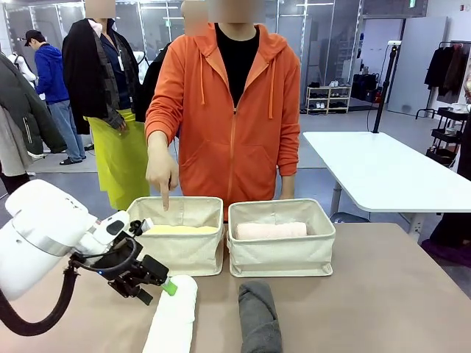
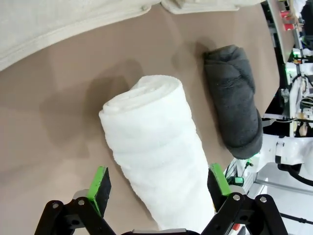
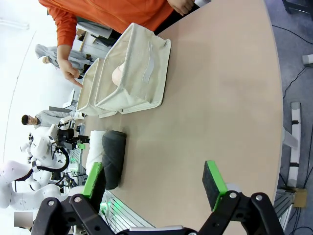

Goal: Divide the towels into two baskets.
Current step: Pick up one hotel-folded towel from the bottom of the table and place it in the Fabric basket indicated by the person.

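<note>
- Left gripper (image 2: 159, 187): jaws spread wide, one green pad on either side of the near part of the white towel (image 2: 156, 147), not closed on it.
- White towel: rolled, lying on the table (image 1: 383, 294) in front of the left basket (image 1: 184, 254). Judged light, soft and springy, and likely to sag if pinched at one tip. Best taken across the middle of the roll, squeezed well in so the layers do not unwind.
- Right gripper (image 3: 153, 182): jaws wide, empty, above bare table.
- Grey towel (image 1: 257, 316): rolled, near the white one and apart from it. Same handling expected.
- Left basket: holds the yellow towel (image 1: 180, 229). The person's hand (image 1: 162, 173) points a finger down into it.
- Right basket (image 1: 283, 257): just beside the left one, holds the pink towel (image 1: 271, 230).
</note>
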Controlling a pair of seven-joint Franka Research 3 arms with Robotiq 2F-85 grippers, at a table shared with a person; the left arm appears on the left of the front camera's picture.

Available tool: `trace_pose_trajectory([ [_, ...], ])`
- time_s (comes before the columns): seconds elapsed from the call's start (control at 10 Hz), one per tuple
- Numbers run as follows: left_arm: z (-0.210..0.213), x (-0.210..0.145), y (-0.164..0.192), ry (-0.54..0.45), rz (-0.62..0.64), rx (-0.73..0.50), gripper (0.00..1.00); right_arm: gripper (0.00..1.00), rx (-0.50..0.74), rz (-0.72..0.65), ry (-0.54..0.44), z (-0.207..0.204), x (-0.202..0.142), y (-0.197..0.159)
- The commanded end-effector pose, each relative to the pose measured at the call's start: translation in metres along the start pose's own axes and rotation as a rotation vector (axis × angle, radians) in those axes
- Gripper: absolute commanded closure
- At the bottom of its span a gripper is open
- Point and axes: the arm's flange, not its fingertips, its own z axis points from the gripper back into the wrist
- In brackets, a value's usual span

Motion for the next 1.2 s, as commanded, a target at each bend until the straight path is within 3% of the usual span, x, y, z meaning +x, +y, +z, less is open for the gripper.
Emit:
trace_pose_trajectory([
  [0.0, -0.016, -0.067, -0.009, -0.011, 0.050, 0.029, 0.00, 0.00, 0.010, 0.009, 0.000, 0.001, 0.002, 0.002],
  [0.4, -0.038, -0.073, -0.013, 0.061, 0.045, 0.001, 0.00, 0.00, 0.010, 0.009, 0.000, 0.001, 0.002, 0.002],
  [0.5, -0.038, -0.076, -0.014, 0.090, 0.019, -0.016, 0.04, 0.00, 0.010, 0.009, 0.000, 0.001, 0.002, 0.002],
  [0.8, -0.035, -0.079, -0.015, 0.093, 0.006, -0.023, 0.37, 0.00, 0.010, 0.009, 0.000, 0.001, 0.002, 0.002],
  [1.1, -0.034, -0.077, -0.019, 0.090, 0.005, -0.048, 0.60, 0.00, 0.010, 0.009, 0.000, 0.001, 0.002, 0.002],
])
